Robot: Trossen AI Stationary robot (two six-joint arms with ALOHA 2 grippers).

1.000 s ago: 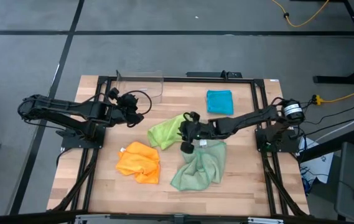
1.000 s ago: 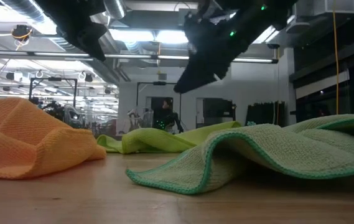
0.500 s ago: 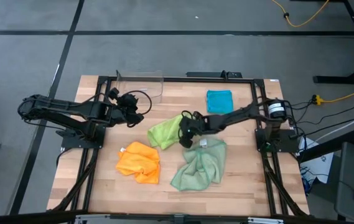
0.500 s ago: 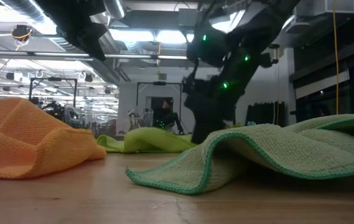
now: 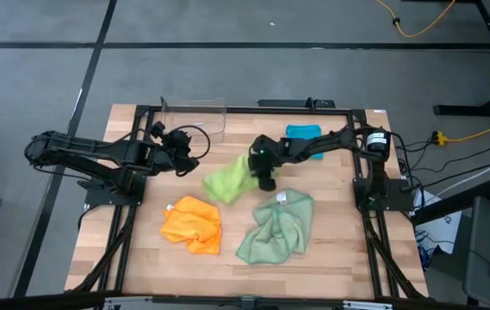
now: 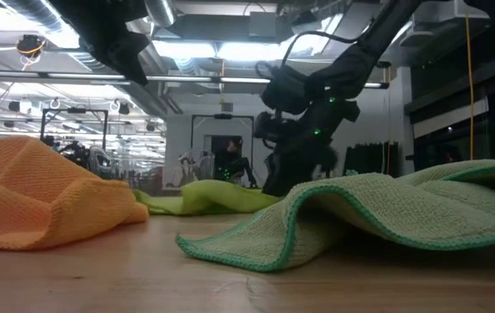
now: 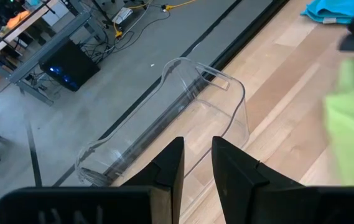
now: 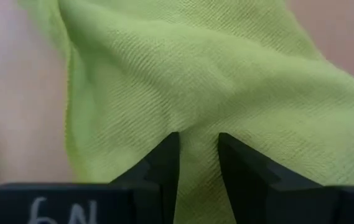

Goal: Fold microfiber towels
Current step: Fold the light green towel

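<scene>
Lime green towel (image 5: 231, 179) sits mid-table, bunched up, with the right gripper (image 5: 266, 182) just over it, fingers part open and not yet gripping the fabric. Left gripper (image 5: 195, 160) hovers near the clear bin (image 5: 195, 116), fingers slightly apart, holding nothing.

Lime towel (image 5: 227, 181), orange towel (image 5: 191, 224), sage towel (image 5: 277, 228), seemingly green-edged; teal towel (image 5: 309, 131).

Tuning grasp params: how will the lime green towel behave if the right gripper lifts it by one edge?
Likely floppy: the lime green towel lies crumpled in soft folds, so it should drape and hang. Probably light, being thin cloth. Its woven texture suggests decent grip at the right gripper, though one pinch may gather several layers.
</scene>
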